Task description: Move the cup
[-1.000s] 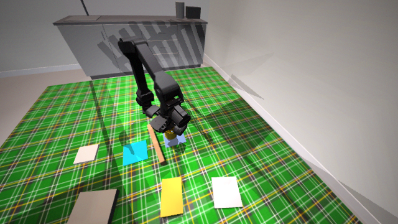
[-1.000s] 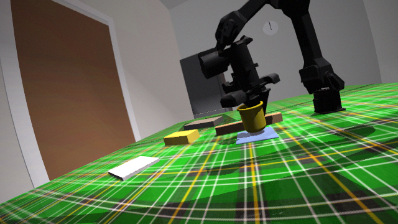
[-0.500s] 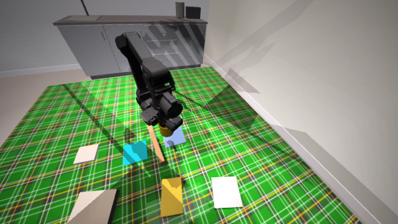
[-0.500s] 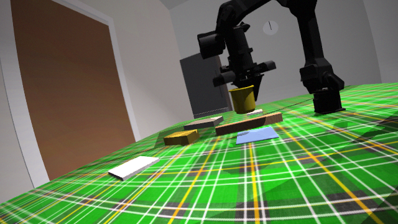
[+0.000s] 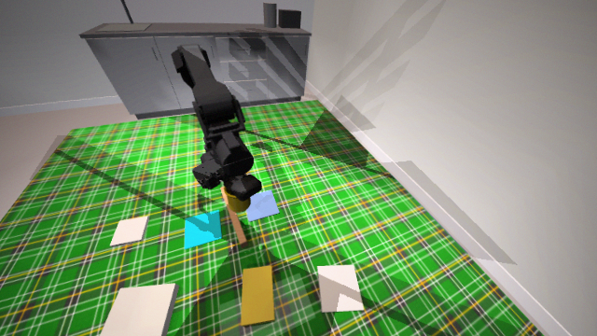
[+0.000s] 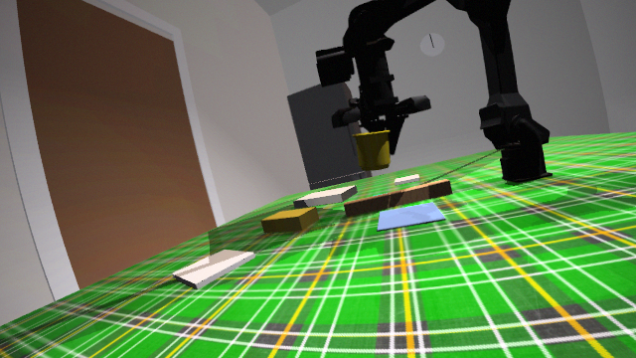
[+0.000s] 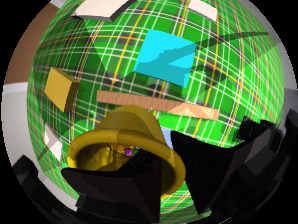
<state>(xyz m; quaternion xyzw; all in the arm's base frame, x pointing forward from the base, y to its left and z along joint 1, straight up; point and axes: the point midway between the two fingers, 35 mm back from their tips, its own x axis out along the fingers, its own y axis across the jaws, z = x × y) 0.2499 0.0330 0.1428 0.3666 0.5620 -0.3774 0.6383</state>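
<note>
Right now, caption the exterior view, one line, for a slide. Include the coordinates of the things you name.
Black end effector [image 6: 385, 134] grips a yellow round cup [image 6: 374, 151] above the plaid surface.

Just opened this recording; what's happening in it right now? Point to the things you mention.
A black robot arm has its jaws shut on the wall of a yellow round cup [image 5: 239, 203] [image 6: 374, 150] [image 7: 127, 122], holding it up in the air near a long brown wooden bar [image 5: 239, 230] [image 6: 397, 199] [image 7: 130, 100]. Small coloured marbles [image 7: 128, 152] show inside the cup. A flat cyan square pad [image 5: 203, 230] [image 7: 167, 57] and a flat pale blue square pad [image 5: 263, 205] [image 6: 411, 217] lie on opposite sides of the bar. The cup is on neither pad.
</note>
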